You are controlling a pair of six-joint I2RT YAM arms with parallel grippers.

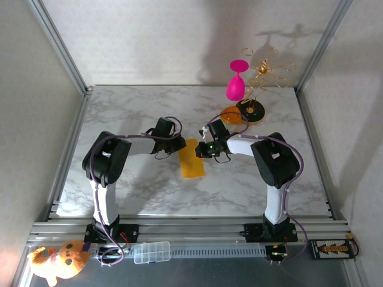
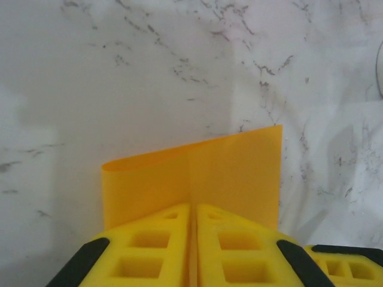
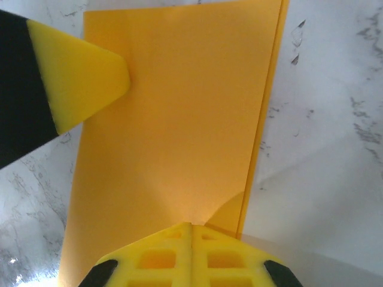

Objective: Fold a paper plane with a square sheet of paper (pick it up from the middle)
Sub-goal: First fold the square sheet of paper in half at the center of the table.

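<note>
From where I stand, a thin matte yellow-orange sheet of paper (image 1: 192, 160) lies near the middle of the white, grey-veined marble table (image 1: 149, 191), between the two arms. It is doubled over into a long narrow rectangle, its long side running away from the arm bases. In the right wrist view the sheet of paper (image 3: 179, 131) shows two layers along its right edge, and the near corner of the upper layer curls up a little.

The left gripper (image 1: 178, 143) sits at the far left corner of the sheet, and the right gripper (image 1: 201, 149) sits just beside the far right edge.

Seen from its own wrist, the left gripper (image 2: 192, 239) has its yellow foam fingers nearly closed. A sliver of orange sits in the seam between them and a faint crease runs up the sheet of paper (image 2: 239, 173) from that spot, so it seems to be pinching the sheet. One of its fingertips (image 3: 84, 78) also shows in the right wrist view, resting on the sheet's left edge.

The right gripper (image 3: 190, 245) has its fingers closed tight, tips at the far right edge of the sheet. I cannot tell whether any paper is caught between them.

Well apart, at the far right of the table, stand a bright pink plastic goblet (image 1: 236, 86), a gold wire stand (image 1: 263, 69) and a round orange-and-black disc (image 1: 251, 112).
</note>
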